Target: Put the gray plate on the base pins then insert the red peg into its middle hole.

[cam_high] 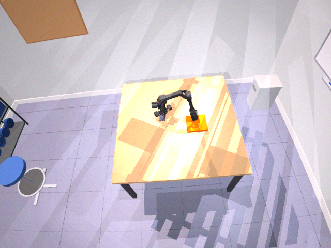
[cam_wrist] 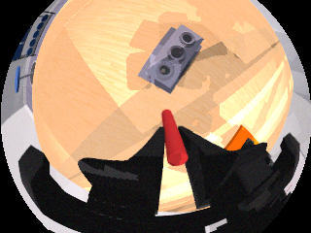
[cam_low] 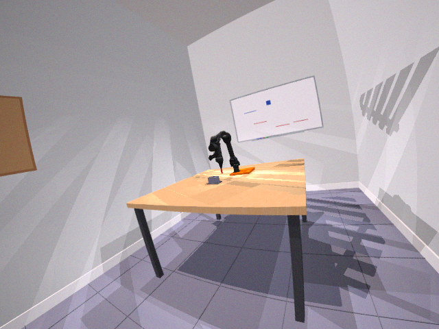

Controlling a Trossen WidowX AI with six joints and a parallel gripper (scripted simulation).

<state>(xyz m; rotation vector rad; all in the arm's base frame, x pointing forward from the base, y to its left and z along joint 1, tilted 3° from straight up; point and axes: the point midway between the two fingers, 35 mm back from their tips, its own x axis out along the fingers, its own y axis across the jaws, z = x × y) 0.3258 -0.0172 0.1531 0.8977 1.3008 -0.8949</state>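
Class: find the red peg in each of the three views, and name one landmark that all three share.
Top: red peg in the gripper, left of the orange base mat.
Exterior: peg hangs above the table, left of the mat.
Wrist: peg at centre, in the jaws.
Landmark: the orange mat.
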